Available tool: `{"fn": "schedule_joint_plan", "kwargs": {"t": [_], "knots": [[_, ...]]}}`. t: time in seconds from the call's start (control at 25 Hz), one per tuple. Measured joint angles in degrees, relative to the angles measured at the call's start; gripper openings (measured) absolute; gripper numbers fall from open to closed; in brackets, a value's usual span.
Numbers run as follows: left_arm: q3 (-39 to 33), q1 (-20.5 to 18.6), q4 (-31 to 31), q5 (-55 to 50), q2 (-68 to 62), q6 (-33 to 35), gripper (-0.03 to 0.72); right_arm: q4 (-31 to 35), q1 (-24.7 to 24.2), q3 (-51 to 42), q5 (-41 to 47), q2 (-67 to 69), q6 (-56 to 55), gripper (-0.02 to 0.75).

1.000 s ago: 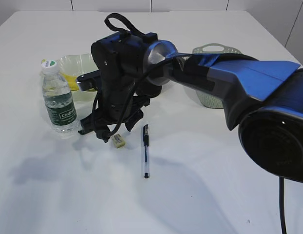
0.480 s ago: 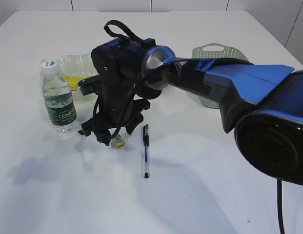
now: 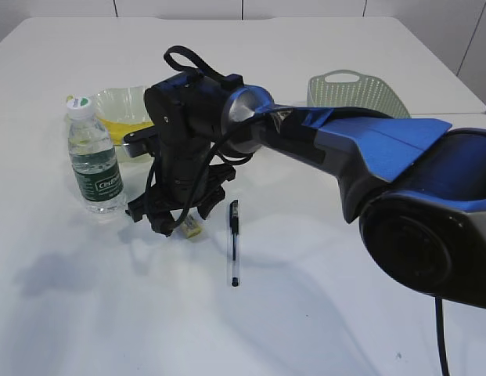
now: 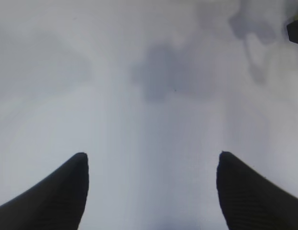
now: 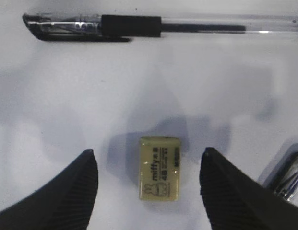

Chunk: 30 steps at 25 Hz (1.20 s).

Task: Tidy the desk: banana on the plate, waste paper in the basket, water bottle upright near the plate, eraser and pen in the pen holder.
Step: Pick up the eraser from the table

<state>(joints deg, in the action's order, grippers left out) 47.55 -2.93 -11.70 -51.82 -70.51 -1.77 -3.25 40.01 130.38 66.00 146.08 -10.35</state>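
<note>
eraser [image 5: 160, 167] | long axis along right claw [image 5: 148, 165] | between fingers

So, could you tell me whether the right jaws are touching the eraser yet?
Apart. The right wrist view shows bare table on both sides of the eraser, between it and the open jaws.

Desk items we see
Yellowish eraser [image 5: 160, 167] flat beside capped black pen [image 5: 139, 27]; bottle [image 3: 93, 156] upright; banana [image 3: 117, 127] on plate [image 3: 121, 99]; basket [image 3: 358, 90] behind.

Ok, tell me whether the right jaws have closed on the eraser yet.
No: the eraser lies on the table between the open right jaws, with a gap on each side.
</note>
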Motion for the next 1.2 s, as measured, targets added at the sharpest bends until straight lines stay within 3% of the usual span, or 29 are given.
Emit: {"fn": "schedule_joint_plan", "kwargs": {"t": [1.2], "knots": [[0.00,0.00,-0.43,-0.22,0.00,0.00,0.591,-0.49,0.00,0.72,2.54,1.24,-0.32,0.482]]}}
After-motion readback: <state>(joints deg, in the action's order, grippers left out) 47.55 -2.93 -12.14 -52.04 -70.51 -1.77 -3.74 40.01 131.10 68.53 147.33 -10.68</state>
